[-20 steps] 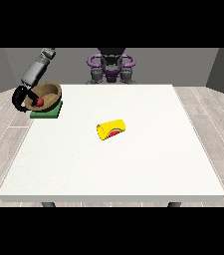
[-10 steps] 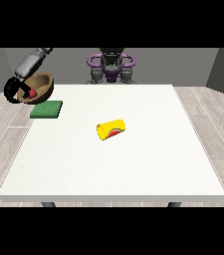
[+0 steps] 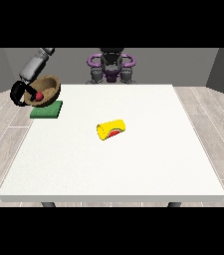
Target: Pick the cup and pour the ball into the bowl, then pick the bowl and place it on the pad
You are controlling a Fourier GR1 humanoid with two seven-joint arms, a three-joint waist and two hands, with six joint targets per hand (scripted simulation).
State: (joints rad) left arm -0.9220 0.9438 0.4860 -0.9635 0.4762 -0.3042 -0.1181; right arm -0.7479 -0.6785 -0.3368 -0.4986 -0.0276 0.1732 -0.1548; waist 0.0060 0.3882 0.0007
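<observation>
Bowl (image 3: 45, 91), brown, tilted, red ball (image 3: 39, 95) inside, held above far-left table (image 3: 113, 159) corner, over and slightly left of green pad (image 3: 47, 109); not resting on it. Hand at view's left (image 3: 20, 93) curled round bowl rim. Yellow cup (image 3: 111, 130) lies on side mid-table. Other hand not visible. Step: placing bowl on pad. Next move likely: level bowl, lower onto pad centre, release.

No readable text or labels.
</observation>
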